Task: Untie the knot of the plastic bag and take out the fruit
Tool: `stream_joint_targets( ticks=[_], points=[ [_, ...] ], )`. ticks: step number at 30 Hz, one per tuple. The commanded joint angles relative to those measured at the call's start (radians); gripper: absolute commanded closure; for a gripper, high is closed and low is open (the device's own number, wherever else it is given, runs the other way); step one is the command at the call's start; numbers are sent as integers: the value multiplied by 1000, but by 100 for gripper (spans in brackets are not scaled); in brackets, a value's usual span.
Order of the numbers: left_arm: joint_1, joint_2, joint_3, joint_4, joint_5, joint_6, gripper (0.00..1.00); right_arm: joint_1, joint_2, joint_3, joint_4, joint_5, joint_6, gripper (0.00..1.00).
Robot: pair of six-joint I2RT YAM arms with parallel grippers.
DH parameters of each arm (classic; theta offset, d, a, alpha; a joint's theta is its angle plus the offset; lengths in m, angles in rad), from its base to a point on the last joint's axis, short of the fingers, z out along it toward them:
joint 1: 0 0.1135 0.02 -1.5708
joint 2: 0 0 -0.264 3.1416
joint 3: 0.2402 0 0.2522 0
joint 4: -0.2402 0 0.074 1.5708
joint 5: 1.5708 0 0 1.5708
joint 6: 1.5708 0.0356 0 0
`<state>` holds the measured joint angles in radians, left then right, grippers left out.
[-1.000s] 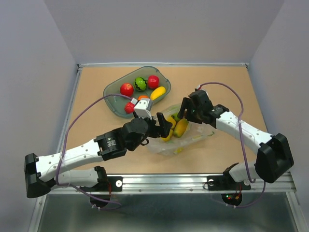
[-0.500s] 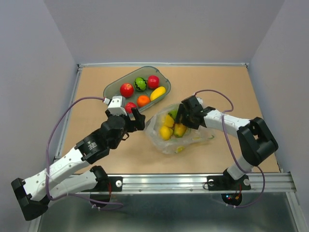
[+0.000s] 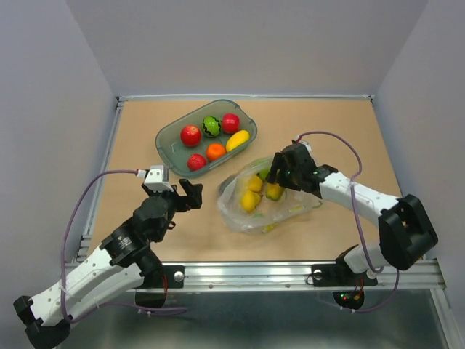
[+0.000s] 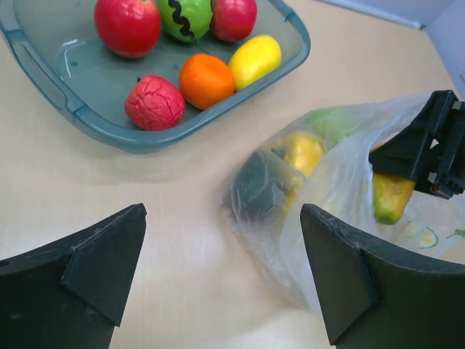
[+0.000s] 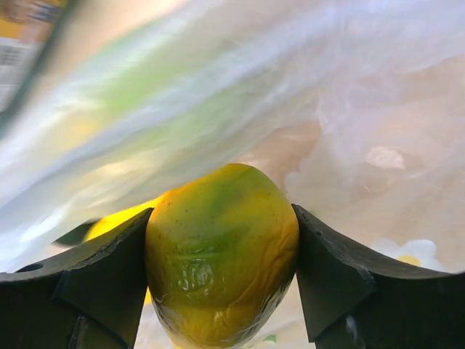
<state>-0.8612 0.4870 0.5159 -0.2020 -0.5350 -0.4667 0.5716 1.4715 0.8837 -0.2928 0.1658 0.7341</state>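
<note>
Top external view: shows the right pincer (image 3: 274,177) down at the far right edge of the plastic bag (image 3: 254,216), clenched on a yellow-green toy fruit (image 3: 274,191). Places the rest of the bag on the table (image 3: 341,131), to the left of that pincer and nearer the arm bases, with two yellow pieces (image 3: 249,201) inside it just to the pincer's left. Finds the left pincer (image 3: 192,193) apart from the bag, off to its left, released and holding nothing. Sets the grey-green tray (image 3: 166,145) beyond the left pincer, carrying two red apples (image 3: 191,134), a green ball (image 3: 211,126) with a black wavy stripe, an orange (image 3: 215,151), a yellow mango (image 3: 237,140) and a strawberry (image 3: 196,161).

Left wrist view: frames table surface between the two spread fingers (image 4: 94,254). Puts the bag ahead and to the right of the left pincer, with a dark green avocado (image 4: 254,190), a yellow lemon (image 4: 301,151) and a green apple (image 4: 330,123) dim through the film. Catches the right pincer at the bag's far right side, the yellow-green toy fruit just under its black tip.

Right wrist view: fills the gap between both fingers with the yellow-green toy fruit, each finger touching one side of it. Shows crinkled clear film above and behind the fruit; cannot tell whether the grip goes through the film.
</note>
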Motion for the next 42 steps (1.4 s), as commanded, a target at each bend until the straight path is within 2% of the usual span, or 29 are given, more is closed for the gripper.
stream_joint_targets(
  ticks=[1,8,11,13,16,17,21,26,30,34,36,37,38,40,42],
  points=[
    [7,-41,-5,98,-48,43,1,10,-137,1,-22,26,-70,55],
    [7,-36,12,72,-45,34,1,10,-286,72,-100,-37,-150,58],
    [7,-59,22,47,-59,34,1,10,-284,203,-103,-83,-188,58],
    [7,-93,10,52,-60,34,1,10,-194,364,-101,-127,-249,58],
    [7,-103,-4,71,-54,39,1,10,-43,496,-98,-161,-315,57],
    [7,-94,-2,73,-57,43,1,10,-5,585,-95,-161,-337,57],
    [8,-76,13,55,-88,42,1,10,174,763,-69,-120,-354,54],
    [8,-90,-2,79,-57,49,1,10,401,882,7,-46,-329,50],
    [8,-87,3,76,-60,51,1,10,516,968,41,-31,-305,48],
    [8,-88,1,81,-57,53,1,10,660,1061,47,-20,-277,38],
    [8,-88,-1,82,-54,51,1,10,691,1095,49,-18,-265,23],
    [8,-88,-1,84,-54,51,1,10,710,1103,49,-23,-266,12],
    [8,-90,-2,84,-57,51,1,10,714,1110,47,-28,-268,6],
    [8,-88,-4,88,-60,49,1,10,716,1118,47,-32,-269,0],
    [8,-87,-10,105,-60,63,1,8,702,1109,49,-35,-275,0]
  ],
)
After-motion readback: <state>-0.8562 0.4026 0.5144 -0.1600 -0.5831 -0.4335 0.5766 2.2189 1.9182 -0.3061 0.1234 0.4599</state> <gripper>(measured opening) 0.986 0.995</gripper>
